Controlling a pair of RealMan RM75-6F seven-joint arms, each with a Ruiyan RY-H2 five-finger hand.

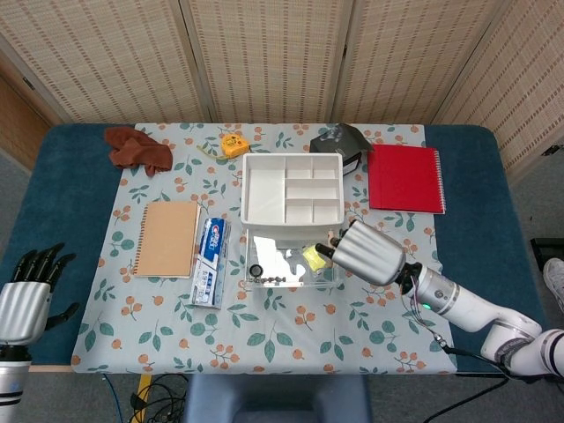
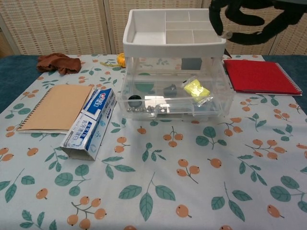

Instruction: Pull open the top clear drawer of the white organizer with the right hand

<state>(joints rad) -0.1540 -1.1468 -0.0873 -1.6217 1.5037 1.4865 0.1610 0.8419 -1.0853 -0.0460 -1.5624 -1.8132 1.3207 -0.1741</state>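
The white organizer stands mid-table with its divided top tray facing up. Its top clear drawer is slid out toward me, showing a yellow packet, a black round piece and several small items. My right hand hovers off the drawer's right front corner, raised above the table, holding a small tan object between its fingertips. In the chest view only its dark, loosely curved fingers show at the top right. My left hand hangs off the table's left front, fingers spread and empty.
A toothpaste box and a tan notebook lie left of the organizer. A red notebook lies to its right. A brown cloth, a yellow tape measure and a dark object sit at the back.
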